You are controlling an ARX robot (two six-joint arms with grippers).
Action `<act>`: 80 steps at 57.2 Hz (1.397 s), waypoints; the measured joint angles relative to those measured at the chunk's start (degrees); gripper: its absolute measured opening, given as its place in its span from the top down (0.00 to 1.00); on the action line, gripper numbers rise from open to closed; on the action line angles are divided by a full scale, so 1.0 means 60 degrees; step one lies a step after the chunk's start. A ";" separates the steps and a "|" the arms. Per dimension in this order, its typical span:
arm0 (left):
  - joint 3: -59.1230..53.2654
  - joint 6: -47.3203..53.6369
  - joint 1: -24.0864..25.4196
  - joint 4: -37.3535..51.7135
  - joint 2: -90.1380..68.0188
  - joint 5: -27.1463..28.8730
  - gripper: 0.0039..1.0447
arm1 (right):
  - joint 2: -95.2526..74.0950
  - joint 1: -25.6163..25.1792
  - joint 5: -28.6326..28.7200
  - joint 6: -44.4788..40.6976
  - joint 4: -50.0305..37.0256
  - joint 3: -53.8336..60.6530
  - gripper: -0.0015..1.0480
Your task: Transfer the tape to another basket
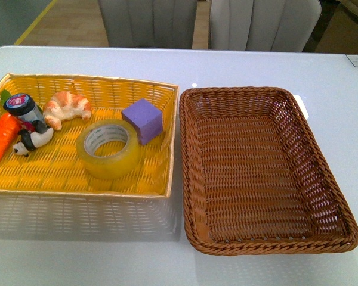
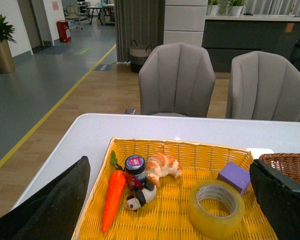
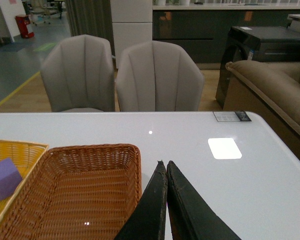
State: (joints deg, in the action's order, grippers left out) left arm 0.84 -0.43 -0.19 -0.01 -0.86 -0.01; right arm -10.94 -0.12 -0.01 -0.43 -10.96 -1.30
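Observation:
The tape (image 1: 108, 148), a wide yellowish translucent roll with a white core, lies flat in the yellow woven tray (image 1: 77, 186), next to a purple cube (image 1: 142, 120). The brown wicker basket (image 1: 194, 161) stands to the right of the tray and holds nothing. Neither arm shows in the front view. In the left wrist view my left gripper (image 2: 172, 197) is open, high above the tray, with the tape (image 2: 216, 207) between its black fingers (image 2: 55, 207). In the right wrist view my right gripper (image 3: 164, 164) is shut and empty, above the table beside the basket (image 3: 132, 165).
The yellow tray also holds a toy carrot (image 1: 2, 140), a dark jar with a red lid (image 1: 24, 109), a small panda figure (image 1: 33, 142) and a croissant (image 1: 67, 107). Two grey chairs (image 1: 209, 24) stand behind the white table (image 1: 346, 119). A sofa (image 3: 270, 95) is at the right.

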 joint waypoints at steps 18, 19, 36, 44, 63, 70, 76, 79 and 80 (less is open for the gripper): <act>0.0000 0.0000 0.0000 0.0000 0.0000 0.0000 0.08 | 0.1741 0.0000 -0.0004 0.0000 0.1796 -0.0004 0.98; 0.0000 0.0000 0.0000 0.0000 0.0000 0.0000 0.08 | 0.1749 0.0000 -0.0004 0.0000 0.1800 -0.0004 0.98; 0.0000 0.0000 0.0000 0.0000 0.0000 0.0000 0.08 | 0.1763 0.0000 0.0000 0.0000 0.1810 -0.0004 0.68; 0.0000 0.0000 0.0000 0.0000 0.0000 0.0000 0.08 | 0.1763 0.0000 0.0000 0.0000 0.1810 -0.0004 0.44; 0.2146 -0.1887 0.0233 -0.3676 -0.4237 -0.1494 0.08 | 0.1770 0.0004 0.0004 0.0004 0.1814 -0.0004 0.09; 0.2605 -0.2040 0.0178 -0.2051 -0.6608 -0.1475 0.08 | 0.1770 0.0004 0.0000 0.0004 0.1814 -0.0004 0.09; 0.3009 -0.2036 0.0120 -0.0153 -0.8670 -0.1410 0.08 | 0.1770 0.0004 0.0000 0.0004 0.1814 -0.0004 0.09; 0.3235 -0.1993 0.0091 0.0780 -0.9814 -0.1282 0.08 | 0.1770 0.0004 0.0000 0.0004 0.1814 -0.0004 0.09; 0.3286 -0.1971 0.0080 0.0958 -1.0047 -0.1260 0.08 | 0.1770 0.0004 0.0000 0.0004 0.1814 -0.0004 0.09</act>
State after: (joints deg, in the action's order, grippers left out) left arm 20.56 -12.25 0.30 5.74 -61.14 -7.57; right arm -0.32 -0.10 -0.01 -0.40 -0.08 -1.32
